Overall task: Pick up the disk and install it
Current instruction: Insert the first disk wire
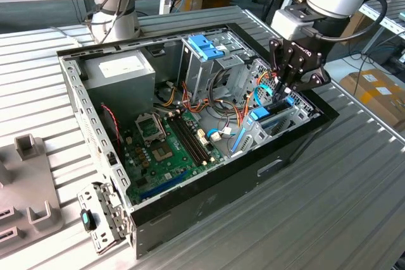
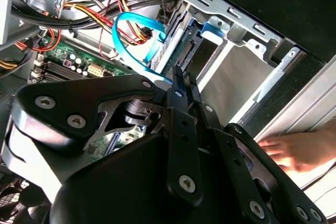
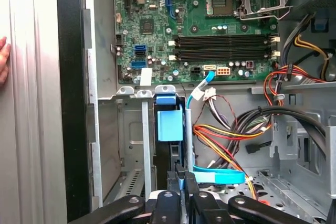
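A big open computer box [image 1: 74, 102] lies on its side on the ribbed metal bench [image 1: 316, 219]. Inside I can see the green board [image 1: 166, 151] with all its little parts.

The robot's black pincer [image 1: 283, 90] is down at the box's end on the exterior view's right. The disk [image 1: 262, 116] is there too, standing on its thin edge in a metal slot beside the box's wall. In the first wrist view its light-blue frame [image 3: 169, 124] sits just in front of the pincer [image 3: 181, 176].

The two fingers are almost together and look pinched on a thin blue edge of the disk.

A flat blue cable [image 3: 218, 176] lies just beside the pincer, near a bunch of red and yellow wires [image 3: 220, 135].

A person's hand [image 2: 294, 150] rests on the bench, just outside the box.
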You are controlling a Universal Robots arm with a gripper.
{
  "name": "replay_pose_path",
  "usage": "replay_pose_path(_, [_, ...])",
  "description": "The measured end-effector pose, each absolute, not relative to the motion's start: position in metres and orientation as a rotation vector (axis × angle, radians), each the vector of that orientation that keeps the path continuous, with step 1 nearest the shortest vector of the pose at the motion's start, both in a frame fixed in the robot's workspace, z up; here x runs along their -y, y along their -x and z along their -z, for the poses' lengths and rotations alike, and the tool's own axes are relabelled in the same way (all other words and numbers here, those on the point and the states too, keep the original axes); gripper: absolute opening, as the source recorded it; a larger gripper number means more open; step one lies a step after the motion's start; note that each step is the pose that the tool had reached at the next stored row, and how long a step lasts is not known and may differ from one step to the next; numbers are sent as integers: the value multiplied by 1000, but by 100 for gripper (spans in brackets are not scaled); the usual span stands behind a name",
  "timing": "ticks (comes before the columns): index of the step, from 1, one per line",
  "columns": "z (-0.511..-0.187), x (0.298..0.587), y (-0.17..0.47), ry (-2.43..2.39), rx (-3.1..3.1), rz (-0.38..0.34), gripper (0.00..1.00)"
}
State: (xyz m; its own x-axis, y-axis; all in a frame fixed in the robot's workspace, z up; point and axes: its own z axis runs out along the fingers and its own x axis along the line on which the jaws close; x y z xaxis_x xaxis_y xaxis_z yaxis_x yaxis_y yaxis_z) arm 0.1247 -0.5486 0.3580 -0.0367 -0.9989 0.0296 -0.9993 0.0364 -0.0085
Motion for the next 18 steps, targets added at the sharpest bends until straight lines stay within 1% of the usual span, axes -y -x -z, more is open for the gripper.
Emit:
replay_pose_path(6, [-357,557,-125,-2206,2288,40,16])
replay_pose_path(10, [-356,562,-125,-2208,2287,41,16])
replay_pose_path(18, [-353,563,-125,-2223,2275,42,16])
